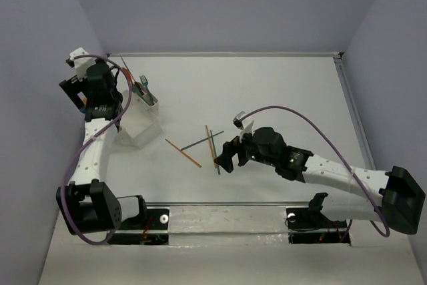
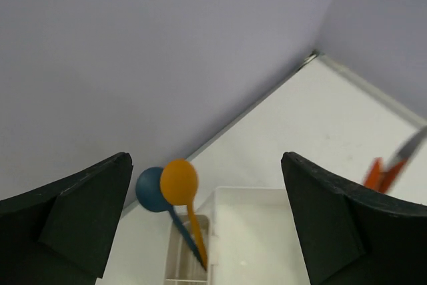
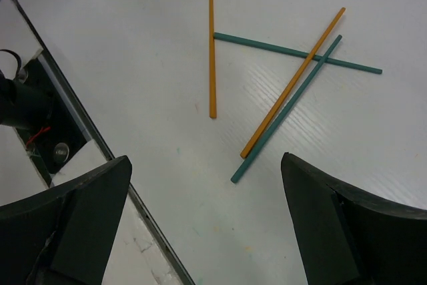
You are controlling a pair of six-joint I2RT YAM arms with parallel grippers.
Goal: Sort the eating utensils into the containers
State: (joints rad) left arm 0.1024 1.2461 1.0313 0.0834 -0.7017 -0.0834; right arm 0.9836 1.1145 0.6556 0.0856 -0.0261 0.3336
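The flat white bench (image 1: pixel 280 91) is carrying everything. Over at its far left, a white plastic organiser of joined open-top compartments (image 1: pixel 139 128) is sitting under the left arm. The left hand (image 2: pixel 207 221) is hovering just above it, jaws spread wide and gripping nothing. The right hand (image 3: pixel 207 221) is hanging near the middle of the bench, equally wide and empty, over four thin plastic sticks. A long teal stick (image 3: pixel 287 108) and a long orange stick (image 3: pixel 293 81) are lying side by side, both crossing a second teal stick (image 3: pixel 297 51). Another orange stick (image 3: pixel 211 51) is touching that one's end. In a narrow organiser compartment, a round-bowled blue plastic spoon (image 2: pixel 148 193) and an orange plastic spoon (image 2: pixel 179 181) are standing bowl-up, overlapping.
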